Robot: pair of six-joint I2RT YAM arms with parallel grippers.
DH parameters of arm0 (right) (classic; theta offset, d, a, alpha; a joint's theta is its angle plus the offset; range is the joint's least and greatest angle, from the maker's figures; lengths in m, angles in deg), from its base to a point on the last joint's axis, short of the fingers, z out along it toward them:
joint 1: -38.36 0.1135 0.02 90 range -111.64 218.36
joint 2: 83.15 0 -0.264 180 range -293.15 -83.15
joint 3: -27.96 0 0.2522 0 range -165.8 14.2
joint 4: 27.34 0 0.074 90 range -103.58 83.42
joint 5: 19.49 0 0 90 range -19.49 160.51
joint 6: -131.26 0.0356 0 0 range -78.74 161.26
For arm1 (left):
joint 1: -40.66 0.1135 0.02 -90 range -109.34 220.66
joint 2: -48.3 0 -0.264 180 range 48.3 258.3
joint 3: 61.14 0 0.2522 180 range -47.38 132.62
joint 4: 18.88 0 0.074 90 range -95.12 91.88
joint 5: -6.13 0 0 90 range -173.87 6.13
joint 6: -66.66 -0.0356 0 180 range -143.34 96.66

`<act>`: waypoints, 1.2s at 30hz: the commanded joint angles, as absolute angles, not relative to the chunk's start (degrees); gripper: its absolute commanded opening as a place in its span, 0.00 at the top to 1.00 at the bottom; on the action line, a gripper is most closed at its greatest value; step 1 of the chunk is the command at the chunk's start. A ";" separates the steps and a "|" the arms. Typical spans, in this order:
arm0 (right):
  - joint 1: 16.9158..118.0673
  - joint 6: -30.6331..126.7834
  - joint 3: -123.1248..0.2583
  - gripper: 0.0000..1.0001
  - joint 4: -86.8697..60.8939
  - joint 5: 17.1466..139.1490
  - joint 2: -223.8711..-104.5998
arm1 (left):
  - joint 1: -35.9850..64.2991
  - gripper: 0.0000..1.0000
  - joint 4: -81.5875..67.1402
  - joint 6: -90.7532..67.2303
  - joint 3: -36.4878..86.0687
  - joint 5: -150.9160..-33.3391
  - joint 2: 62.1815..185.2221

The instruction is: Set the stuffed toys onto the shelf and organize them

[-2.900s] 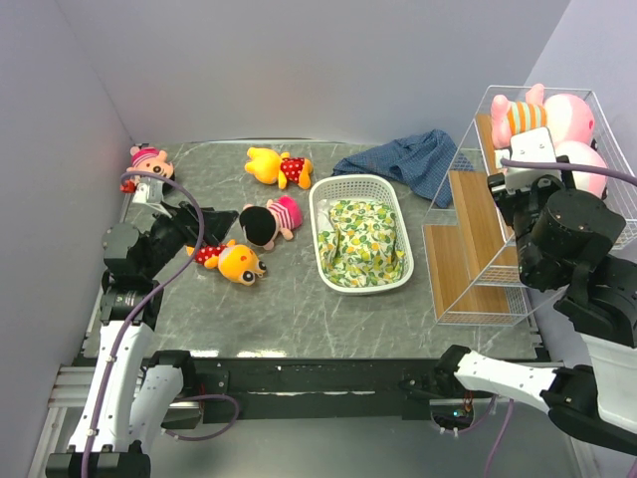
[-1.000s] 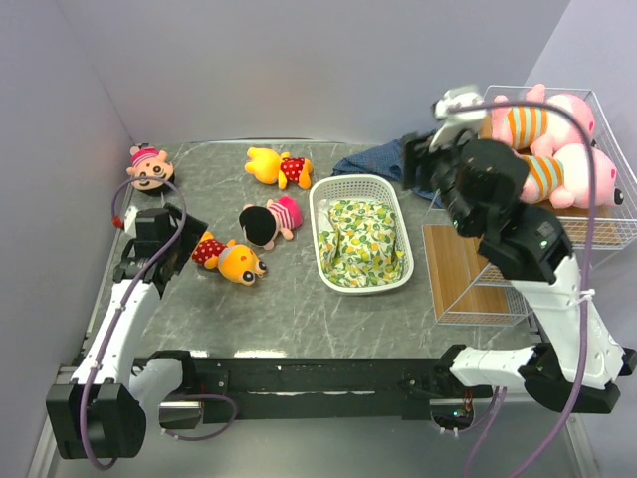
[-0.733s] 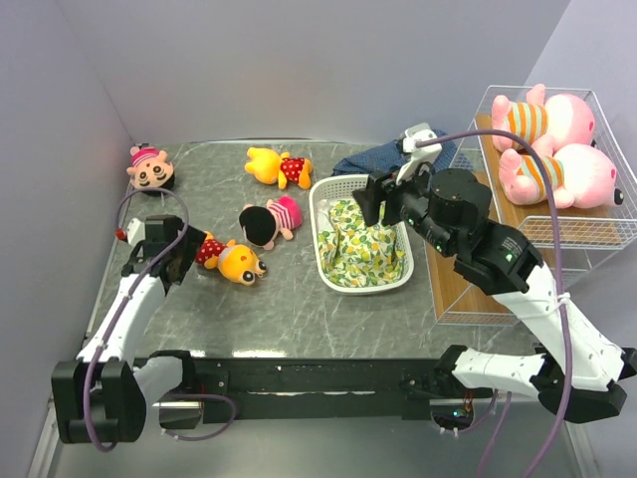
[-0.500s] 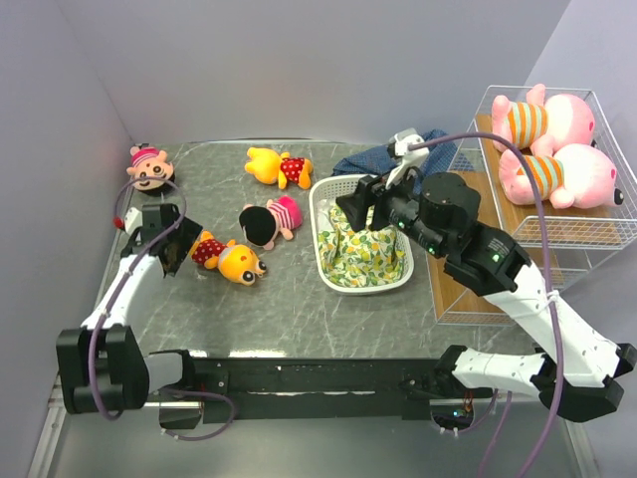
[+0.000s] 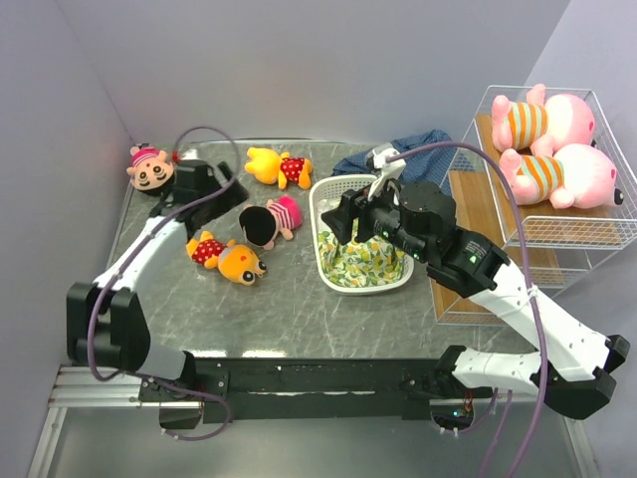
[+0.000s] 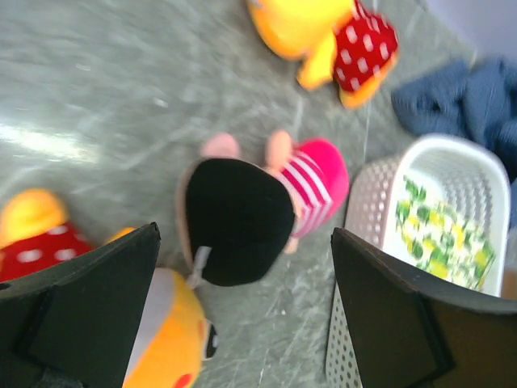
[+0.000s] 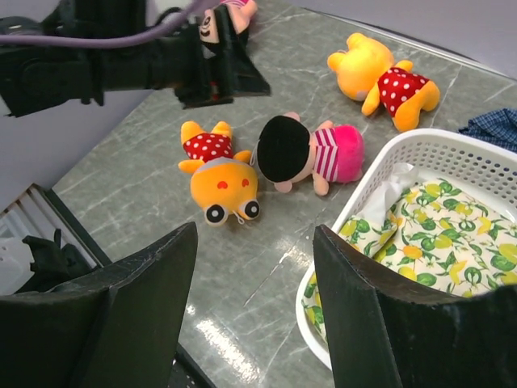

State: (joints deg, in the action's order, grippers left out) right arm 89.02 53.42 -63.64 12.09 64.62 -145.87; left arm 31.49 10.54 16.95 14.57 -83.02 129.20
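- My left gripper (image 6: 244, 234), fingers spread wide and holding nothing, hangs over the black-haired doll (image 6: 242, 210) in a pink striped top, which lies on the table (image 5: 289, 299) just left of the white basket (image 5: 320, 249).
- My right gripper (image 7: 254, 230), fingers likewise apart and unloaded, hovers over the basket's left side, above the lemon-print cloth (image 5: 370, 249).
- The near bear (image 5: 227, 259) lies just beside the doll.
- The far bear (image 5: 279, 165) lies toward the back.
- The pink-hatted doll (image 5: 149, 167) lies at the far-left corner.
- Two pink pigs (image 5: 542, 115) lie side by side on the top tier of the shelf (image 5: 478, 239), at right.
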 commanded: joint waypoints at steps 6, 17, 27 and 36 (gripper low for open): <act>89.43 52.33 -62.53 0.33 8.30 64.79 -142.92 | 19.84 0.05 14.65 11.02 23.53 -73.95 139.95; 89.43 51.37 -61.21 0.32 8.04 64.09 -141.34 | 17.45 0.20 20.01 12.70 26.98 -66.47 149.10; 89.52 52.16 -61.47 0.32 7.95 65.23 -141.34 | 18.24 0.79 18.79 12.08 23.56 -66.63 149.37; 89.52 54.09 -61.21 0.32 6.46 66.64 -141.16 | 23.95 0.99 10.36 10.76 17.40 -79.46 137.80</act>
